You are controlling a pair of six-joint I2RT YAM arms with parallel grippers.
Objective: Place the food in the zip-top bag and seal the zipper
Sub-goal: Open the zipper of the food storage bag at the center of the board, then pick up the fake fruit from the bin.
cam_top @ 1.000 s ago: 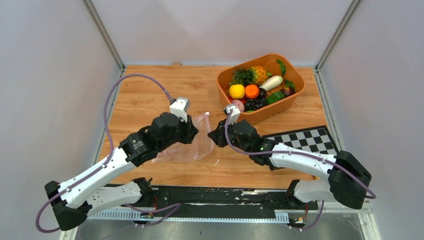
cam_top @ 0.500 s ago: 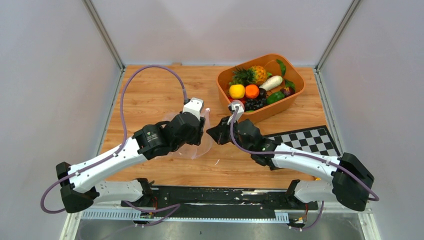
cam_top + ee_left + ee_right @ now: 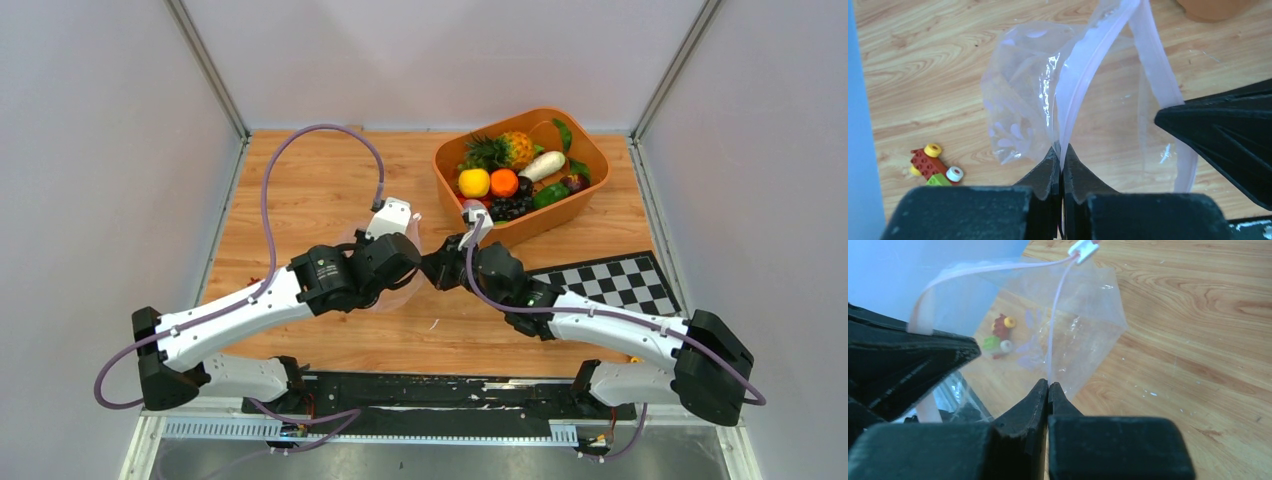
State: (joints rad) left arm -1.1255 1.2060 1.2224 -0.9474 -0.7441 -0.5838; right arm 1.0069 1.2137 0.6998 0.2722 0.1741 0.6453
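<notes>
zipper (image 3: 1082,86) pinched between left fingers (image 3: 1044,174), its other side between right fingers (image 3: 1029,406)

Table (image 3: 300,180): tub (image 3: 530,232) sitting at 1 o'clock, food (image 3: 505,182) lying heaped inside. Checkerboard mat (image 3: 610,280) lying at 4 o'clock, near tub. Zip-top bag (image 3: 1018,110) being held at centre, left gripper (image 3: 1060,160) at its 9 o'clock, right gripper (image 3: 1048,390) at its 3 o'clock, each pinching zipper (image 3: 1083,80). Toy blocks (image 3: 933,165) lying on table at 9 o'clock of bag, near, not touching.
</notes>
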